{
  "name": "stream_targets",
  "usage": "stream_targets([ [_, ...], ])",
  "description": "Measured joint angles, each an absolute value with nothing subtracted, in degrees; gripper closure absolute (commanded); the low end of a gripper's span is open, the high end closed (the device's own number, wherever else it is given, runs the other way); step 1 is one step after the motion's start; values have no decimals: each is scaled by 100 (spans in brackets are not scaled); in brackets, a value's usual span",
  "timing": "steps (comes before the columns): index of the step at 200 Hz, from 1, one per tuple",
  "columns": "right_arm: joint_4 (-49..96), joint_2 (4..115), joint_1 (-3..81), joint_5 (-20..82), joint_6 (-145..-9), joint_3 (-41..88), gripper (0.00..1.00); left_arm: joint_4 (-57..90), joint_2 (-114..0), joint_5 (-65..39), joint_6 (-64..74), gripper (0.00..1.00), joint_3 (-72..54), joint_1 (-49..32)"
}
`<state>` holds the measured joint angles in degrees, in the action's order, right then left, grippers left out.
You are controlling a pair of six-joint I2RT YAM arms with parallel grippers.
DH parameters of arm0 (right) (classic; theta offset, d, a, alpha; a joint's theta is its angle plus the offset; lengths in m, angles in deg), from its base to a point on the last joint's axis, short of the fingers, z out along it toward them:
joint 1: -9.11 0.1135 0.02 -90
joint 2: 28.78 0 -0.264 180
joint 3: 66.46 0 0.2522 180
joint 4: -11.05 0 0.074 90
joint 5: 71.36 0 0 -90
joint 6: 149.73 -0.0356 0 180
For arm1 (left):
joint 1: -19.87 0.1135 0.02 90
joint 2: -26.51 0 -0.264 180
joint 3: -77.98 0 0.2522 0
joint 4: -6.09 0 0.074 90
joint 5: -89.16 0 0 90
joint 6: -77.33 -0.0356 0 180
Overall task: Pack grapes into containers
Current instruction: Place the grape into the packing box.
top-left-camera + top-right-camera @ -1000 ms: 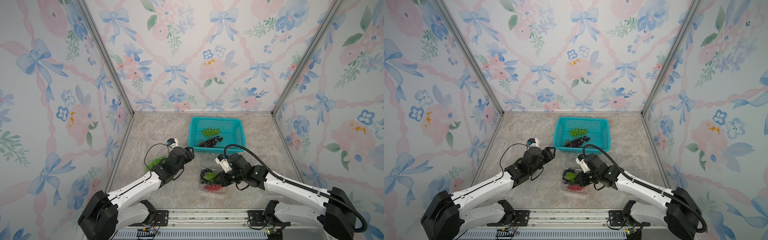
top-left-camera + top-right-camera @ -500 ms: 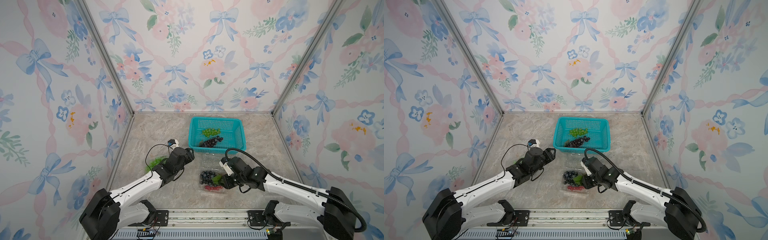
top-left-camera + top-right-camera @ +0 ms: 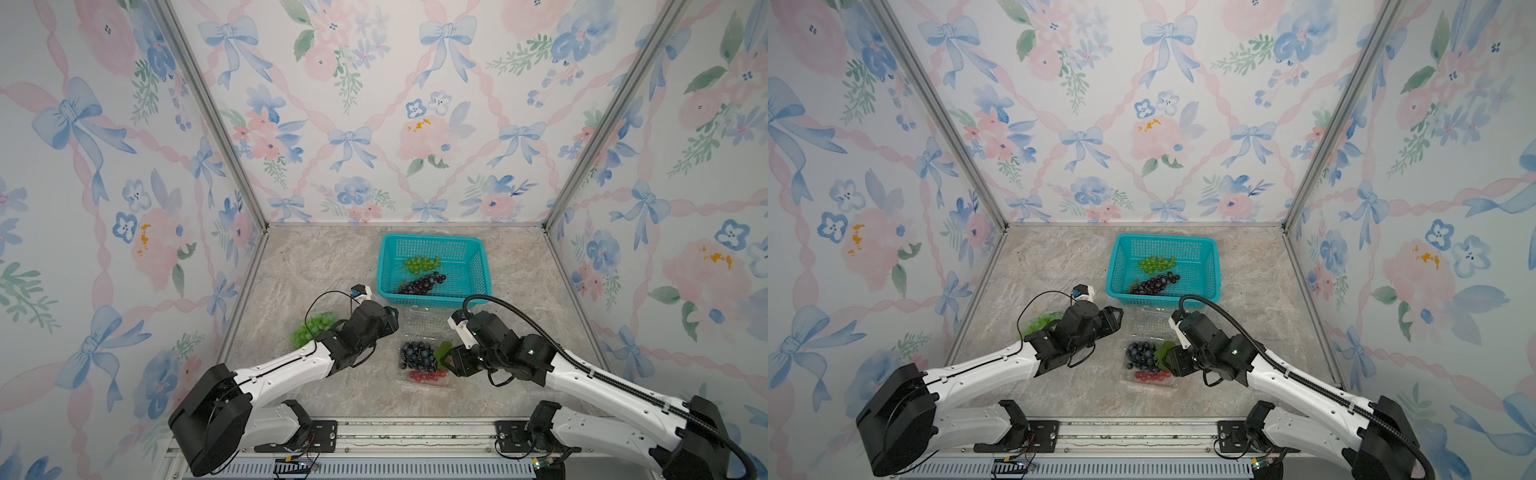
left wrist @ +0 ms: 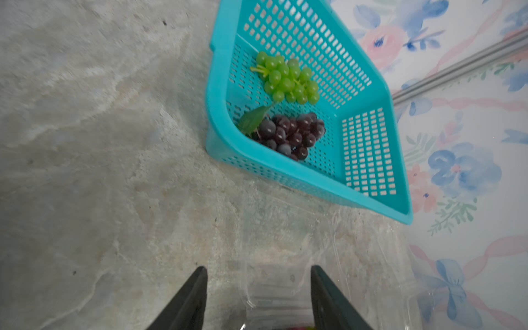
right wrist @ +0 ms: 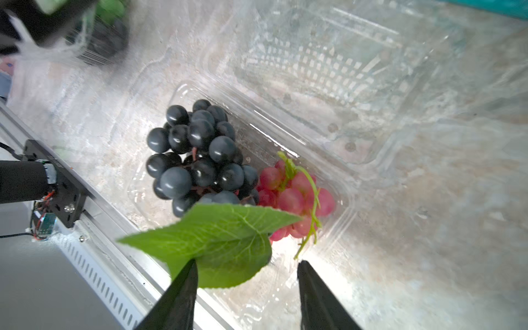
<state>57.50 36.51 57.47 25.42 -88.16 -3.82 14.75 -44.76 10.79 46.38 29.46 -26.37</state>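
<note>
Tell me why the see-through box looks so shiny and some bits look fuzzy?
Right wrist view: white glare washes out the clear container near the red grapes; the dark grapes look sharp. Left wrist view: the teal basket is fairly crisp, the clear lid up close soft. Both top views: even light, faint shadows.

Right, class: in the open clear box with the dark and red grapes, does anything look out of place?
Only the green leaf of the dark bunch: it sticks up instead of lying flat in the clear box, right by the open right gripper. It might catch the lid. Nothing has spilled.
</note>
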Motion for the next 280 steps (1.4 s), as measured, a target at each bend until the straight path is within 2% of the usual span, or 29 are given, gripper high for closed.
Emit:
stream_targets([
  [17, 5785, 3470, 5810, 2453, -8875, -266, 46, 1475, -4622, 974, 4555, 57, 2939, -2816],
  [39, 5737, 3562, 5906, 2357, -8949, -100, 54, 1479, -4734, 819, 4489, 65, 2939, -2916],
  [71, 5560, 4082, 6114, 2208, -8932, 20, 60, 1462, -4732, 738, 4485, 84, 2963, -2918],
  [91, 5505, 4495, 6315, 2086, -8886, 169, 65, 1457, -4681, 723, 4540, 90, 3027, -2918],
  [112, 5333, 4843, 6494, 2033, -8875, 250, 69, 1444, -4662, 719, 4592, 90, 3079, -2918],
  [212, 5073, 5328, 6617, 1734, -8956, -196, 71, 1420, -4565, 727, 4973, 92, 3291, -3128],
  [228, 5073, 5330, 6617, 1673, -8940, -196, 66, 1414, -4533, 767, 5069, 92, 3337, -3224],
  [237, 5090, 5328, 6617, 1640, -8947, -196, 55, 1416, -4504, 789, 5134, 92, 3372, -3279],
  [260, 5274, 5210, 6604, 1546, -8838, -174, 42, 1416, -4384, 837, 5254, 92, 3431, -3382],
  [280, 5477, 4919, 6510, 1541, -8792, -107, 37, 1414, -4253, 924, 5303, 89, 3440, -3410],
])
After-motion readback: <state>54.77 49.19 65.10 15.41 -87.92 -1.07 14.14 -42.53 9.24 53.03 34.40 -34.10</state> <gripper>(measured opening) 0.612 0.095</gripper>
